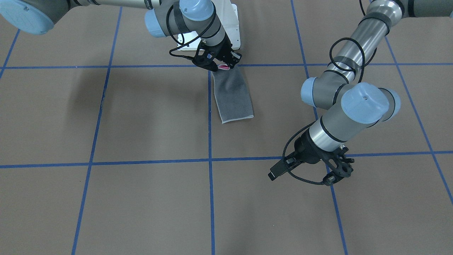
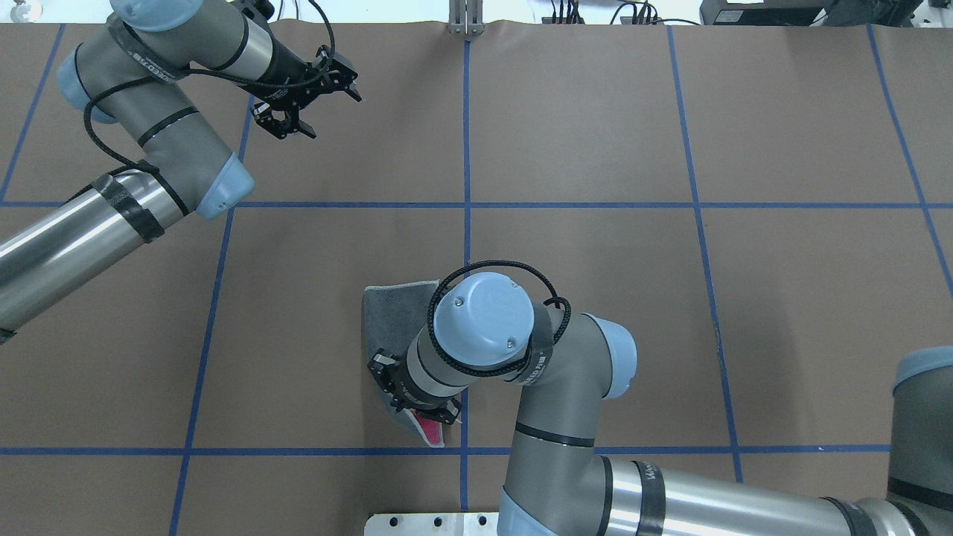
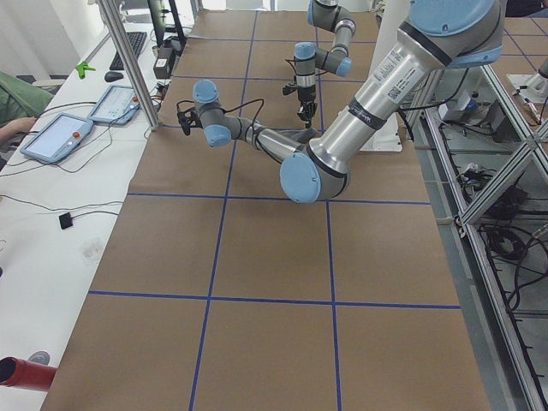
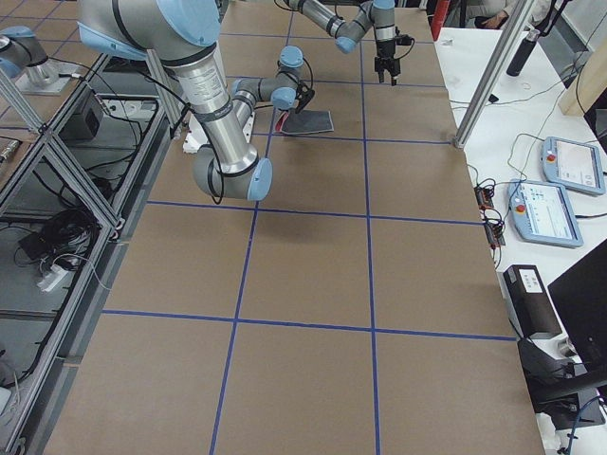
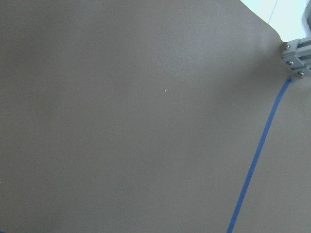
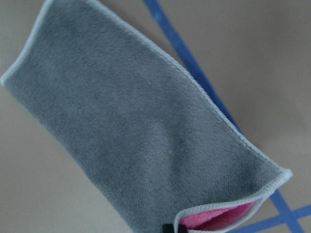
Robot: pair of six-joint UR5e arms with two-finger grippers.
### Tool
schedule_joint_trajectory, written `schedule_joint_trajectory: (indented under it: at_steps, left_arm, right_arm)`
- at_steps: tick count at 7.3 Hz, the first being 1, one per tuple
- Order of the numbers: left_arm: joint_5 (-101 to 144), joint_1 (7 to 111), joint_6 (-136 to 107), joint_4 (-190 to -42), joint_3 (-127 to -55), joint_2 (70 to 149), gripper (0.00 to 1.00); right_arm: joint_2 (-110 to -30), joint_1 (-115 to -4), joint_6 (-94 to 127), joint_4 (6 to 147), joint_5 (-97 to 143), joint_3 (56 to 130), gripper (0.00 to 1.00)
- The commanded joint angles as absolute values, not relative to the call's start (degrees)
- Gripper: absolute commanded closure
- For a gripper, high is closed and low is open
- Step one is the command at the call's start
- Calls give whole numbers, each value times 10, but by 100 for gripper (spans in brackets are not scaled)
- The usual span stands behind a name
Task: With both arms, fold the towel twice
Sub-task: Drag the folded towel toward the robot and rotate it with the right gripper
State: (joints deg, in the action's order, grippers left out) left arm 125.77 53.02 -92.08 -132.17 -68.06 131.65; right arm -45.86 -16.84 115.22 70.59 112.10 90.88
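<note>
The towel (image 1: 233, 94) lies as a long folded strip, dark grey face out, near the robot's base. It also shows in the overhead view (image 2: 398, 313) and the right wrist view (image 6: 136, 131). My right gripper (image 1: 223, 64) is shut on the strip's end nearest the base and holds it slightly raised. There the pink inner face (image 6: 218, 216) shows between the layers. In the overhead view the right gripper (image 2: 421, 417) is partly hidden under its wrist. My left gripper (image 2: 335, 112) is open and empty above bare table, far from the towel. It also shows in the front view (image 1: 340, 175).
The white pedestal plate (image 1: 231, 24) lies just behind the towel's held end. Blue tape lines (image 2: 467, 223) cross the brown table. An aluminium post (image 5: 296, 58) stands at the far edge. Operator tablets (image 3: 56, 137) lie on a side table.
</note>
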Motion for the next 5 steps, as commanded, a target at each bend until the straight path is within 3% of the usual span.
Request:
schedule_joint_trajectory:
  at_steps: [1,2,3,5]
  left_arm:
    - [1259,532,-904,-1323,-680,1306,0]
    - [1258,532,-904,-1323,-681,1306,0]
    - [1259,532,-904,-1323,-680,1306,0]
    - [1259,533,-877,-1324,-685,1298,0]
  right_arm:
    - [-420,-164,1152,632,1117,836,100]
    - [-420,-165,1159,631,1117,836,29]
    - [-420,-165,1162,632,1117,843,0]
    - [-421,-184,1162,638,1123,873,0]
